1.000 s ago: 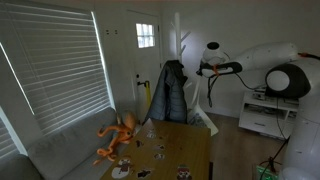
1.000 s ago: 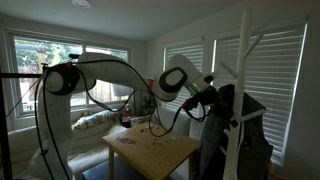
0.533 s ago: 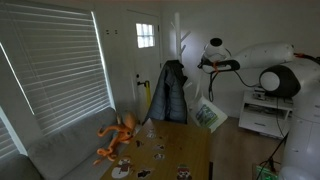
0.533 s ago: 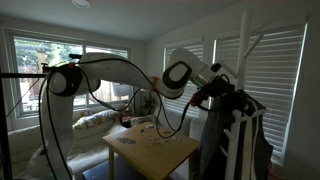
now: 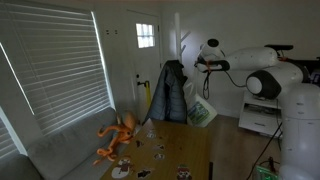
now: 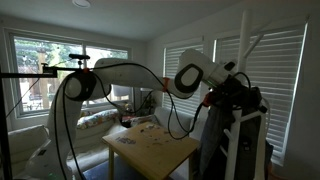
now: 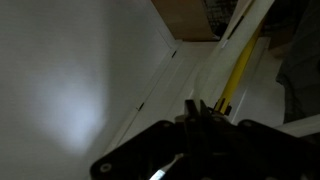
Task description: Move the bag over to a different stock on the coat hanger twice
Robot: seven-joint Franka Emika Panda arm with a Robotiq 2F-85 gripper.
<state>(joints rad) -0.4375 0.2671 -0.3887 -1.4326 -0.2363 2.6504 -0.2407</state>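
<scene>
The gripper (image 5: 203, 66) has moved closer to the hanger (image 6: 243, 45) than half a second ago; in an exterior view the wrist (image 6: 238, 88) now sits right against the white pole, where before it was short of it. The bag (image 5: 203, 112), white with green print, hangs in the air below the gripper, just beside the dark jacket (image 5: 172, 92); earlier it was swung out farther from the jacket and tilted more. It is clear of the floor and beyond the far end of the table (image 5: 188, 148). I cannot tell whether its strap touches a peg.

In the wrist view the gripper (image 7: 198, 112) is a dark shape at the bottom, its fingers drawn narrow together; they seem to be pinching the bag's strap, though the picture is dim and the strap itself hardly shows. Beyond them lie a white wall and a yellow stick (image 7: 236, 72) slanting up.

The jacket hangs on the hanger as before; in an exterior view it (image 6: 213, 145) covers the lower pole. The arm's elbow has also shifted towards the hanger.
</scene>
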